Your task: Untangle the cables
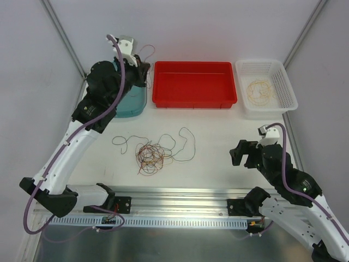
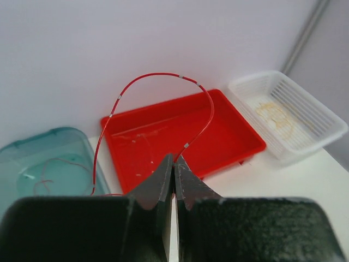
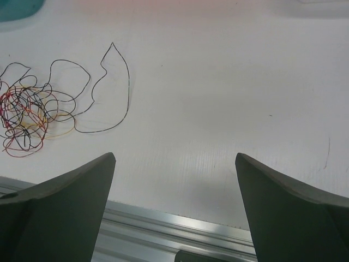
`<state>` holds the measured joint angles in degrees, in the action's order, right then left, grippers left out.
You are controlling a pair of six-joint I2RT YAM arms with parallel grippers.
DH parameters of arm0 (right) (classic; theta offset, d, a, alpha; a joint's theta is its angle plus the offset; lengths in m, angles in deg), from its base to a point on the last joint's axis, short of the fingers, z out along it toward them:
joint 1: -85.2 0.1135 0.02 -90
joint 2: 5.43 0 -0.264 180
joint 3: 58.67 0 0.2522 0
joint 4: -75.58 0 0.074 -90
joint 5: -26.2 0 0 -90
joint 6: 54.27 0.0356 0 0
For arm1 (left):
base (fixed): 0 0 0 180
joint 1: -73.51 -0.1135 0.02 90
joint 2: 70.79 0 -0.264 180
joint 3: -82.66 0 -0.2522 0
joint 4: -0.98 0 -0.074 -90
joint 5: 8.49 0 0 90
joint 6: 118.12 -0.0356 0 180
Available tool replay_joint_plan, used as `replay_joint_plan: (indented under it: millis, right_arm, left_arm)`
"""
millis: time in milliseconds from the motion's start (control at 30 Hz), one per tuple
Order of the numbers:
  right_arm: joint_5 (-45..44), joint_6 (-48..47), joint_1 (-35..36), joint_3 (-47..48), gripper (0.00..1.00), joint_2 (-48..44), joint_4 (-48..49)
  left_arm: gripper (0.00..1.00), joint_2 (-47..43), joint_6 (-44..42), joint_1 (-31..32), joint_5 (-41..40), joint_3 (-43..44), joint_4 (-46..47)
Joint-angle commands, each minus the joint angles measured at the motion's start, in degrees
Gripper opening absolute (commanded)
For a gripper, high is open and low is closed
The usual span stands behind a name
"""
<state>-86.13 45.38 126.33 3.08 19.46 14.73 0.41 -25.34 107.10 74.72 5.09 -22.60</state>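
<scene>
A tangle of thin yellow, orange-red and dark cables (image 1: 152, 155) lies on the white table in front of the arms, with dark loops trailing to the right; it also shows at the left of the right wrist view (image 3: 24, 112). My left gripper (image 1: 143, 68) is raised at the back left, between the teal bin and the red tray. Its jaws (image 2: 174, 159) are shut on one red cable (image 2: 158, 75), which arches up over the tray and hangs down at the left. My right gripper (image 1: 244, 154) is open and empty, well above the table right of the tangle (image 3: 174, 158).
A red tray (image 1: 194, 99) stands at the back middle. A teal bin (image 1: 133, 105) at the back left holds a thin cable (image 2: 49, 169). A white basket (image 1: 267, 106) at the back right holds yellow cables (image 1: 259, 90). A metal rail (image 1: 180, 199) runs along the near edge.
</scene>
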Motion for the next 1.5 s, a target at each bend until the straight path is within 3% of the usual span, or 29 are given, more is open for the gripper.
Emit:
replay_joint_plan:
  millis: [0, 267, 567, 600, 667, 700, 767, 800, 900, 1133, 1467]
  right_arm:
    - [2.4, 0.0, 0.2, -0.3, 0.97, -0.2, 2.6]
    - [4.3, -0.5, 0.2, -3.4, 0.97, 1.5, 5.7]
    - [5.2, -0.6, 0.2, -3.7, 0.97, 4.3, 5.1]
    - [5.2, -0.4, 0.1, -3.7, 0.97, 4.6, 4.8]
    - [5.9, -0.9, 0.1, -3.8, 0.97, 5.5, 4.7]
    - [6.2, -0.9, 0.2, -3.8, 0.97, 5.7, 4.9]
    - [6.9, -1.1, 0.2, -4.0, 0.97, 6.6, 5.3]
    - [7.2, -1.2, 0.2, -4.0, 0.97, 6.8, 6.0]
    - [9.2, -0.7, 0.2, -4.1, 0.97, 7.8, 7.8]
    - [18.2, -0.3, 1.1, -6.5, 0.99, 9.6, 11.8]
    - [21.5, 1.3, 9.0, -10.1, 0.99, 15.2, 22.3]
  left_arm:
    - [0.00, 1.6, -2.3, -5.5, 2.8, 4.4, 0.8]
    - [0.00, 15.9, -4.9, -22.6, 6.0, 10.2, 1.6]
    - [0.02, 38.3, -3.0, -30.1, 7.1, 16.6, 2.7]
    - [0.07, 39.9, -2.9, -30.8, 7.1, 17.1, 2.7]
    - [0.26, 42.3, -2.9, -31.4, 5.7, 17.0, 2.2]
    - [0.50, 42.3, -2.9, -31.6, 6.0, 16.2, 1.8]
    - [0.70, 40.2, -2.9, -31.6, 7.3, 14.4, 1.7]
    - [0.85, 38.9, -0.6, -31.5, 8.4, 12.3, 1.7]
    - [0.98, 33.1, 1.9, -31.5, 9.9, 6.8, 1.7]
    - [0.99, 13.5, 13.0, -29.5, 14.7, -11.6, 1.1]
    - [0.98, -10.0, 22.2, -15.9, 16.6, -40.4, -6.2]
